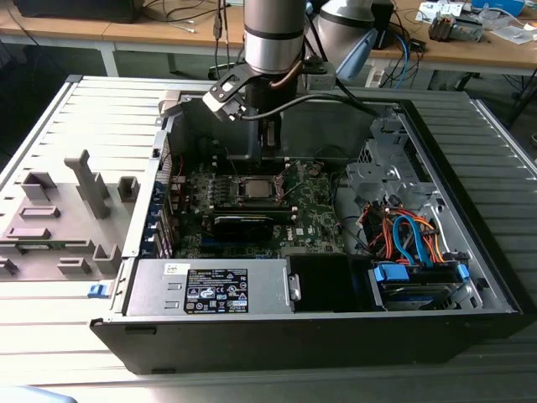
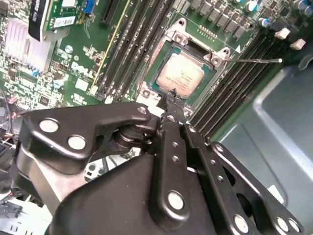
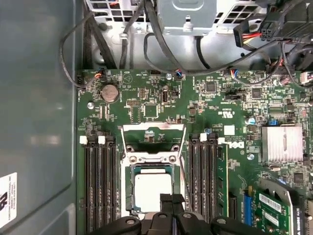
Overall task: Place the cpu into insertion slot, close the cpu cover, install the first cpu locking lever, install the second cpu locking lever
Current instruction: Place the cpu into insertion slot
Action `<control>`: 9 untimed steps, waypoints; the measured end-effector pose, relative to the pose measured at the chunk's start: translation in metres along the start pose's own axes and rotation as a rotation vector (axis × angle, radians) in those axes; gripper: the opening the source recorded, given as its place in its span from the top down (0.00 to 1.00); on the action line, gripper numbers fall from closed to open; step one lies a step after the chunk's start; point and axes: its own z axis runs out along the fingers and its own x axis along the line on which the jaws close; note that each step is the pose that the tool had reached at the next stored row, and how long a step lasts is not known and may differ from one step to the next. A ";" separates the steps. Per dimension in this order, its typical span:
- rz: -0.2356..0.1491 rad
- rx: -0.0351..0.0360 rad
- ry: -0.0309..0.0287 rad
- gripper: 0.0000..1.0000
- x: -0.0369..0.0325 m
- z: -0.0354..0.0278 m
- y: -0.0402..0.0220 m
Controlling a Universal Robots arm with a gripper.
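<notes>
1. Silvery-grey square metal-topped cpu (image 3: 153,192) is sitting in the silver-rimmed square insertion slot (image 3: 128,186), mid-board.
2. Thin silver frame cpu cover (image 3: 153,127) is standing swung open beside it. Cover-closing looks to be in hand, calling for a push on the frame.
3. Black gripper (image 3: 171,197) is hovering at the cpu's edge, jaws clenched on nothing.
4. The gripper tip is hiding one cpu edge, contact unclear. Thin silver wire lever (image 2: 254,60) is sticking out; can't tell which one.

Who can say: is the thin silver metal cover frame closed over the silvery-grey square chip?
No, the cover frame lies flipped open beyond the bare chip.
</notes>
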 end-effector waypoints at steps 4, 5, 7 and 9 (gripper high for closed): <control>-0.006 0.0007 0.0002 0.89 -0.0005 -0.0086 0.0010; -0.006 0.0007 0.0004 0.89 -0.0007 -0.0116 0.0010; -0.006 0.0008 0.0004 0.89 -0.0010 -0.0154 0.0012; -0.006 0.0008 0.0004 0.89 -0.0013 -0.0196 0.0014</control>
